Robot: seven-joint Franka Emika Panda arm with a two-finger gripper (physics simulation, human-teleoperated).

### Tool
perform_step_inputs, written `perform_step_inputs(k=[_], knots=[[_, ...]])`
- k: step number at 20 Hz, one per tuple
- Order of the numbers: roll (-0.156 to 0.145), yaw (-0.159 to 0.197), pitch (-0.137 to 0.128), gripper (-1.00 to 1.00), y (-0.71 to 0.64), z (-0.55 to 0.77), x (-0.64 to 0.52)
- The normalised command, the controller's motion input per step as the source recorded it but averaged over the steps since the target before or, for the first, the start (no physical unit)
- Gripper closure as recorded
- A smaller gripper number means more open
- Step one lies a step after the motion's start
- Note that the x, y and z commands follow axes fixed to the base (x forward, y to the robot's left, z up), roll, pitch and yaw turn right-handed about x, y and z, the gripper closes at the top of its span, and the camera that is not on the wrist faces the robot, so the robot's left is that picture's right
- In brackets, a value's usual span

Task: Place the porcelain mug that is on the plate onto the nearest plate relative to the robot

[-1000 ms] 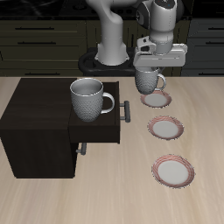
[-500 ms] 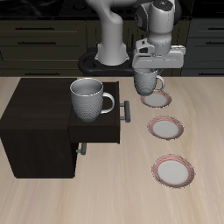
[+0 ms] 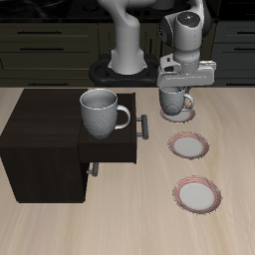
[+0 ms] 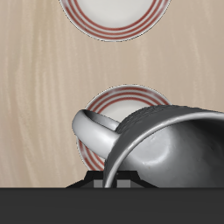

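Dark kitchen cabinets run behind the wooden table (image 3: pixel 120 224), with the arm's base standing at the table's back edge. From my exterior camera I see the gripper (image 3: pixel 178 84) hanging over the rearmost of three plates, with the mug (image 3: pixel 174 101) gripped by its rim between the jaws. The mug is lifted clear of the table and hangs above the nearest plate (image 3: pixel 180 117), which peeks out just beneath it; I cannot tell whether the mug's base touches that plate.

Two more plates lie in a line toward the table's front edge: the middle plate (image 3: pixel 189 146) and the front plate (image 3: pixel 196 194), each apart from its neighbour and bare.

A dark cabinet (image 3: pixel 45 149) sits on the other half of the table with its drawer (image 3: pixel 112 151) pulled out. On top, above the drawer, stands a larger mug (image 3: pixel 102 112), upright, with its handle pointing toward the plates.

My wrist camera shows the mug (image 4: pixel 153 144) filling much of the picture, with its loop handle sticking out to one side and the nearest plate (image 4: pixel 105 103) showing directly past it. The middle plate (image 4: pixel 114 17) lies beyond, partly cut off by the picture's edge. The fingers themselves are visible at the bottom of this view.
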Motion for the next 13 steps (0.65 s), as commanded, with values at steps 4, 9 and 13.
perform_step_inputs(k=[4,9,13], knots=[[0.036,0.021,0.039,1.0,0.16,-0.24,0.08],[0.045,0.003,0.08,1.0,0.21,-0.25,0.03],[-0.006,-0.011,0.016,-1.0,-0.04,-0.08,0.07]])
